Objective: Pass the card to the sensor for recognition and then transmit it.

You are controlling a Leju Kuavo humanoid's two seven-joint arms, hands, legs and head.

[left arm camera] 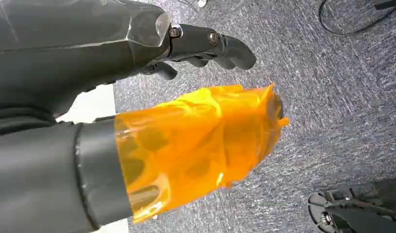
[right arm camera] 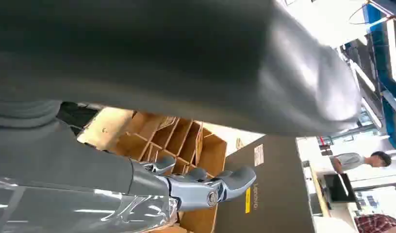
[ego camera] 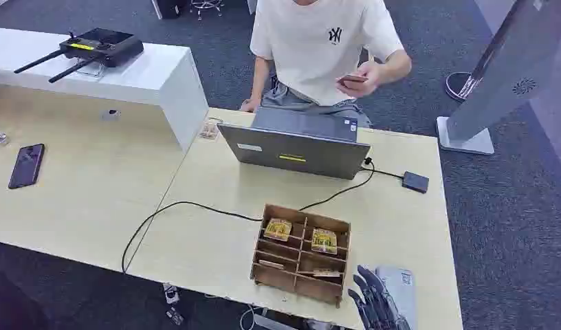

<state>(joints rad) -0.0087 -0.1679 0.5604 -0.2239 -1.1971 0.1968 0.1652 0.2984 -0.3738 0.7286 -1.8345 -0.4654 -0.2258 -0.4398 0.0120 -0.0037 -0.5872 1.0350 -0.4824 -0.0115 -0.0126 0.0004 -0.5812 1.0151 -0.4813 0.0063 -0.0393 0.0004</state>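
A brown wooden compartment box (ego camera: 302,253) stands near the table's front edge. Two yellow-printed cards (ego camera: 278,229) (ego camera: 324,240) stand in its back compartments, and flat cards (ego camera: 326,273) lie in the front ones. A small black sensor box (ego camera: 415,181) on a cable lies at the far right of the table. My right hand (ego camera: 375,300) hovers just right of the box with fingers spread, holding nothing; in the right wrist view its fingers (right arm camera: 206,187) reach out beside the box (right arm camera: 176,141). My left hand (left arm camera: 152,43) hangs over the carpet, its thumb wrapped in orange film (left arm camera: 201,145), holding nothing.
A grey laptop (ego camera: 295,146) stands open behind the box, its black cable (ego camera: 195,206) running across the table. A person (ego camera: 319,41) sits behind it holding a card. A pale flat device (ego camera: 401,283) lies under my right hand. A phone (ego camera: 26,165) lies far left.
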